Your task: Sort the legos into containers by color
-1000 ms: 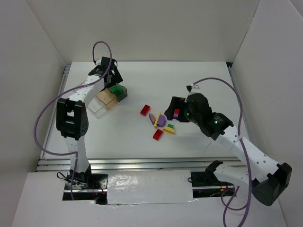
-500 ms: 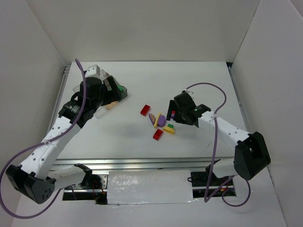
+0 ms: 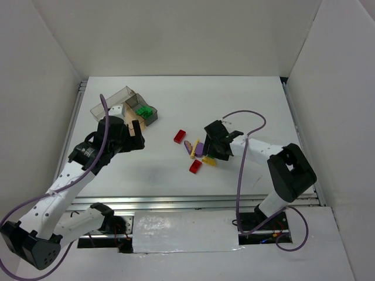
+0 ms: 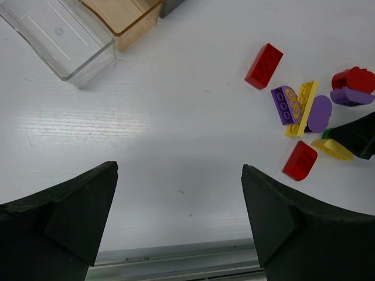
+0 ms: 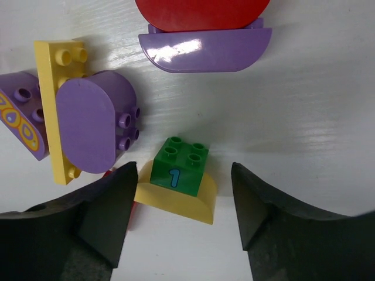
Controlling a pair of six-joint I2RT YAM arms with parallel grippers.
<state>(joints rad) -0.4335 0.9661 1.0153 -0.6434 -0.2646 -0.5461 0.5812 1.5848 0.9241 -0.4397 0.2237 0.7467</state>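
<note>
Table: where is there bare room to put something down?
Bare: the far strip behind the brick pile, the gap between that pile and the tray, and the right side beyond the right arm. Crowded: the middle, where the right hand straddles a green brick in the pile.

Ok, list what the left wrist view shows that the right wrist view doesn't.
Only the left wrist view: the clear compartment, the tan compartment and the red brick lying apart from the pile. Only the right wrist view: the blue 1 printed on the green brick. Both: the long yellow plate, the rounded purple brick and the red piece on its purple base.
</note>
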